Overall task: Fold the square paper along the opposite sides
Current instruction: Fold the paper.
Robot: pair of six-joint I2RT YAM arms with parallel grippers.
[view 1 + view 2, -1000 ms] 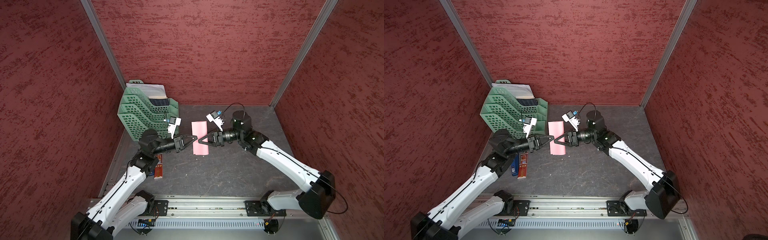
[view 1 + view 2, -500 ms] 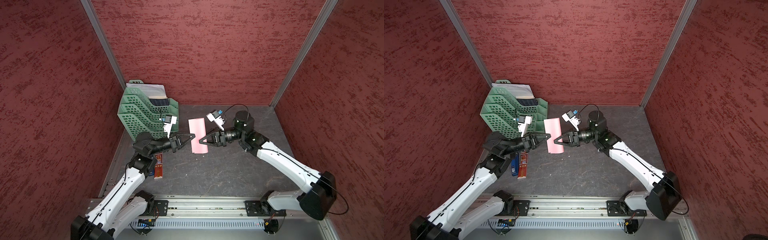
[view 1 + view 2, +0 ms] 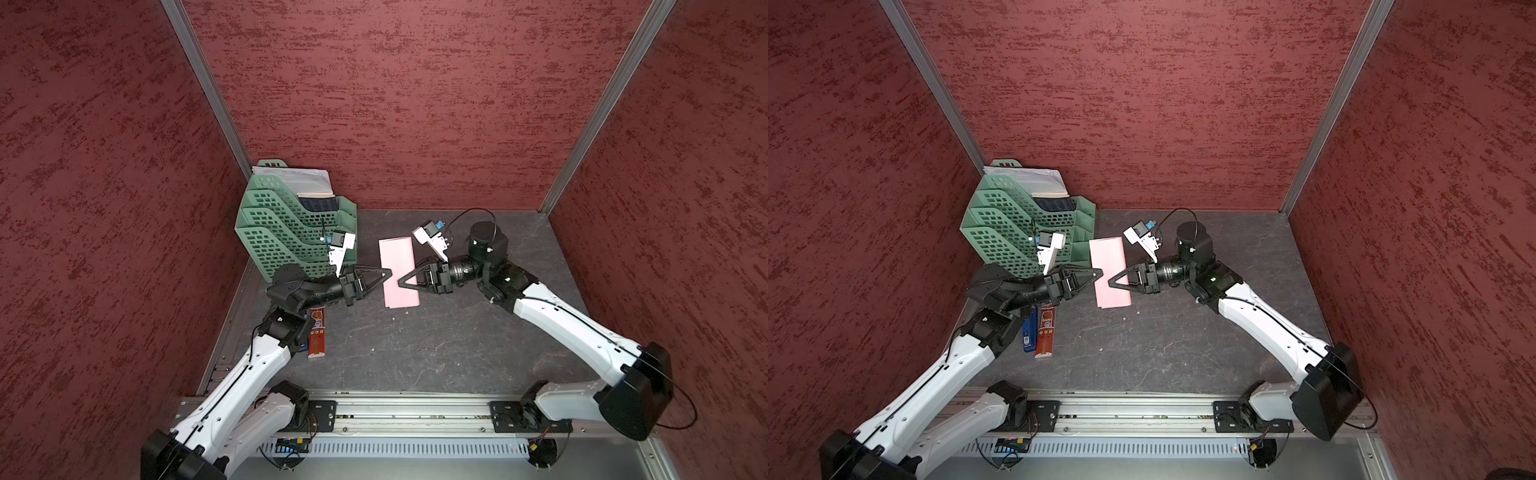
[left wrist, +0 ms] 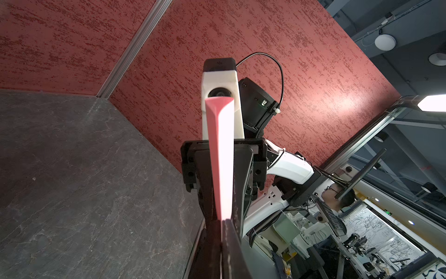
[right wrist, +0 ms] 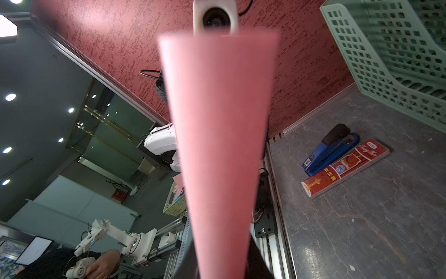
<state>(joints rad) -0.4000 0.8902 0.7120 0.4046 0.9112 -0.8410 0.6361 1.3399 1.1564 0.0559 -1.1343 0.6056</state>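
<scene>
The dark stone-look table (image 3: 436, 353) fills the floor between red walls (image 3: 395, 104). The left arm (image 3: 249, 374) reaches in from 7 o'clock and the right arm (image 3: 561, 320) from 4 o'clock, meeting near the centre. A green tray rack (image 3: 282, 232) stands in the 10 o'clock corner, close behind the left wrist, with white printed papers (image 3: 299, 178) in its rearmost tray. At 8 o'clock lies a red narrow box (image 3: 318, 338) with a blue stapler (image 3: 1029, 328) just beside it. In both top views the left arm's elbow partly hides them. The square paper (image 3: 397, 257) hangs just 12 o'clock of centre, lifted off the table. It is a plain pale-pink strip, longer than wide, running 12 to 6. The left gripper (image 3: 388, 272), coming from 9 o'clock, is clamped tight on one long edge. The right gripper (image 3: 401, 281), at 3 o'clock, has its jaws about the opposite edge; whether they pinch it cannot be told.
</scene>
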